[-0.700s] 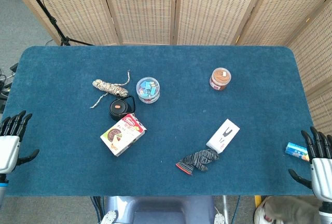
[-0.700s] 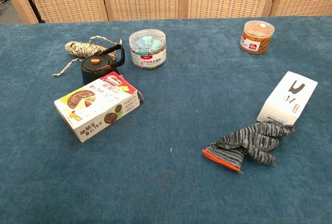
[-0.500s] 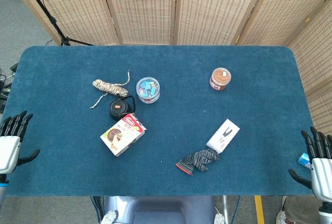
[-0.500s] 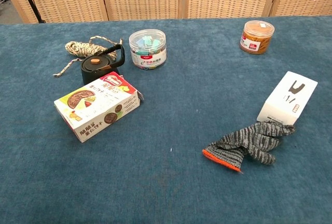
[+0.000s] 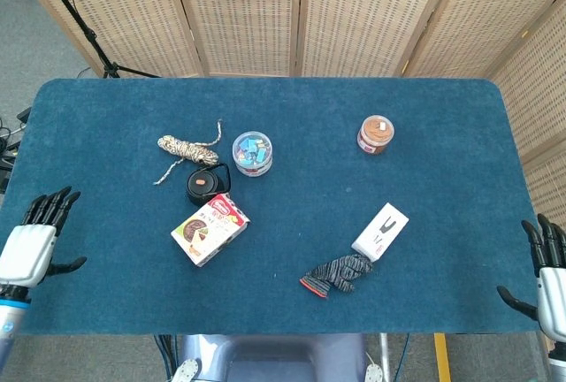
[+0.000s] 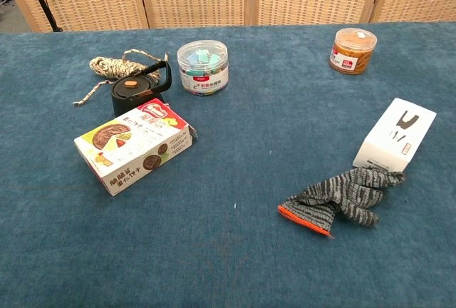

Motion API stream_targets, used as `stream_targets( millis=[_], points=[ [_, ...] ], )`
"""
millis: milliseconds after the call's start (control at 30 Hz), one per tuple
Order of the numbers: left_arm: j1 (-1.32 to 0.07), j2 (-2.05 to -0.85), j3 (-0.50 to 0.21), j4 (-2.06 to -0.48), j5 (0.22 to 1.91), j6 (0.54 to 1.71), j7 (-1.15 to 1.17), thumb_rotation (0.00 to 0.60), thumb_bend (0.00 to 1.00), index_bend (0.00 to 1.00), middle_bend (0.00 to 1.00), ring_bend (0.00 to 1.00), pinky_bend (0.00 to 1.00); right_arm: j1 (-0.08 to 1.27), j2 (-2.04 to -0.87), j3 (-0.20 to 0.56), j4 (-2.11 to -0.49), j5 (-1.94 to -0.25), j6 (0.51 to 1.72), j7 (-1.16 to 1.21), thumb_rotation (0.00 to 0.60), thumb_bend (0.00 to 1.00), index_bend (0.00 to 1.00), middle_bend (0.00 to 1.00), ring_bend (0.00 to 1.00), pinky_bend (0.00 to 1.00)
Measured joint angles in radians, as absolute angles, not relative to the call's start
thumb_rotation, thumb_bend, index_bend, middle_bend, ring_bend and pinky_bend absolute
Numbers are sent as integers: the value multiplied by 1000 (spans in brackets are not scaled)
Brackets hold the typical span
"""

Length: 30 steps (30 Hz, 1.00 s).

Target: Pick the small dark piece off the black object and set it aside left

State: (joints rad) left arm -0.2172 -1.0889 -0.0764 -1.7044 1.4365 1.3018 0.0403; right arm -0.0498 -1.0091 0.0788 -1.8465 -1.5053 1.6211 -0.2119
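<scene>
A small black kettle (image 5: 203,185) (image 6: 137,95) with an arched handle stands left of the table's middle, just behind a snack box. Its dark round lid (image 5: 203,183) (image 6: 132,86) with an orange knob sits on top. My left hand (image 5: 35,242) is open at the table's left front edge, far from the kettle. At the right front edge my right hand (image 5: 550,276) is open and partly cut off by the frame. Neither hand shows in the chest view.
A snack box (image 5: 210,228) lies in front of the kettle, a coiled rope (image 5: 187,149) behind it to the left. A clear jar of clips (image 5: 252,153) stands right of the kettle. A brown jar (image 5: 376,134), a white box (image 5: 380,231) and a striped glove (image 5: 337,272) lie to the right.
My left hand has moved a little right, onto the table's edge. My right hand has barely moved. A small blue item near the right hand is gone from view.
</scene>
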Motion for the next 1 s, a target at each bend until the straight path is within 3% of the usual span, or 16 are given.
stream_targets(
  millis=[333,500,1000],
  points=[
    [-434,-1158,-205,-1712,1247,1084,144,600,279,289,0,0,0,-30,-1011,107,-1841,-1428,1586,-221,600,0,0,0,0,0],
    [-547,-1254,-258,-1668,1094,1019,265,600,306,322,0,0,0,-21,-1015,117,-1837,-1396,1571,-235,600,0,0,0,0,0],
    [-745,-1490,-289,-1459,805,939,442,600,356,420,0,0,0,-13,-1015,132,-1833,-1352,1565,-239,600,0,0,0,0,0]
  ],
)
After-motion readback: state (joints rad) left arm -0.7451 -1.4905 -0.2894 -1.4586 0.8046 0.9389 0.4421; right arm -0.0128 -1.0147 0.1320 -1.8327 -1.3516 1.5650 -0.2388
